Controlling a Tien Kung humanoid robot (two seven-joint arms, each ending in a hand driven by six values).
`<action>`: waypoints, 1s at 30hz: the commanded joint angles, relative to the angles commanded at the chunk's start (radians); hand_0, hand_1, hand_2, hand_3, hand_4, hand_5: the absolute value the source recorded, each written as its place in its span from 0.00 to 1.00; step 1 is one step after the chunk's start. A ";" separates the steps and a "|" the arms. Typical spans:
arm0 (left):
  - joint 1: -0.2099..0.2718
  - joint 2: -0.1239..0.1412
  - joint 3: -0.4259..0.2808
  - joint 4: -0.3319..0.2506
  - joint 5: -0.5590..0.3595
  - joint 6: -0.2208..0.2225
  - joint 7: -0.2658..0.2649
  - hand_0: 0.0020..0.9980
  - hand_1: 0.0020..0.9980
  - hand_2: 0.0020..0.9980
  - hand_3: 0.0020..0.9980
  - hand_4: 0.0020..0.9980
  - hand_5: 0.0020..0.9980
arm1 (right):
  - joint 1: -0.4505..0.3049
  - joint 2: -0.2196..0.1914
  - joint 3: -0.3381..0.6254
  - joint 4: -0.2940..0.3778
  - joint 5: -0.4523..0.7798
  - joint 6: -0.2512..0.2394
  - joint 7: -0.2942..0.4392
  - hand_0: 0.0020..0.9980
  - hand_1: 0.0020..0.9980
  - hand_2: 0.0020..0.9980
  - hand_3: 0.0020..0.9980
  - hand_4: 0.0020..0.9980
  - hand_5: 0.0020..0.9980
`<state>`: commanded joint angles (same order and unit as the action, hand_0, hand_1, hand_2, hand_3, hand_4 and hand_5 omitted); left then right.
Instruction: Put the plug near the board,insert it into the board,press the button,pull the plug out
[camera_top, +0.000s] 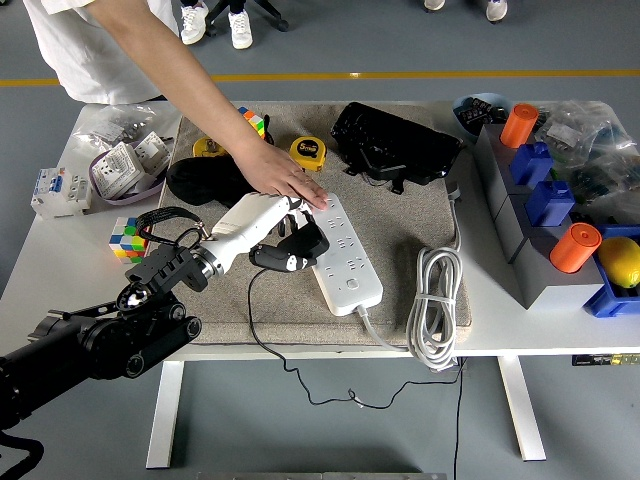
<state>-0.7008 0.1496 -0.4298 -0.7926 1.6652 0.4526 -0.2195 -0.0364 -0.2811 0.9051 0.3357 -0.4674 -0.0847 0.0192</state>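
Observation:
A white power strip (347, 256) lies slantwise on the grey mat (400, 215). My left hand (262, 224), white with a black arm, is shut on a black plug (290, 259) whose thin black cord hangs over the table's near edge. The plug is at the strip's left side, touching or almost touching its edge. A person at the far side reaches over, and their hand (284, 178) rests flat on the strip's far end, just above my fingers. My right hand is out of view.
Two yellow tape measures (307, 152), a black pouch (200, 180) and a black bag (395, 145) lie on the mat's far part. The strip's coiled white cable (435, 300) lies at right. A puzzle cube (128, 240) and adapters sit left; blue bins (548, 200) stand right.

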 joint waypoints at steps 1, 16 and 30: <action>0.000 0.000 0.000 0.000 -0.001 0.001 -0.002 0.24 0.37 0.45 0.55 0.81 0.00 | 0.000 0.000 -0.001 0.000 0.000 0.000 0.000 0.65 0.68 0.65 0.57 1.00 0.56; -0.003 -0.009 0.008 0.009 0.034 0.007 0.012 0.24 0.37 0.45 0.55 0.81 0.00 | 0.002 0.001 0.006 0.004 -0.006 -0.001 0.002 0.65 0.68 0.65 0.57 1.00 0.55; -0.003 -0.003 0.010 0.018 0.051 0.006 0.017 0.24 0.37 0.46 0.55 0.81 0.00 | 0.001 0.000 0.008 0.006 -0.010 -0.001 0.002 0.65 0.68 0.65 0.57 1.00 0.55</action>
<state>-0.7036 0.1470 -0.4196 -0.7748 1.7166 0.4589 -0.2020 -0.0353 -0.2813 0.9136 0.3420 -0.4775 -0.0860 0.0214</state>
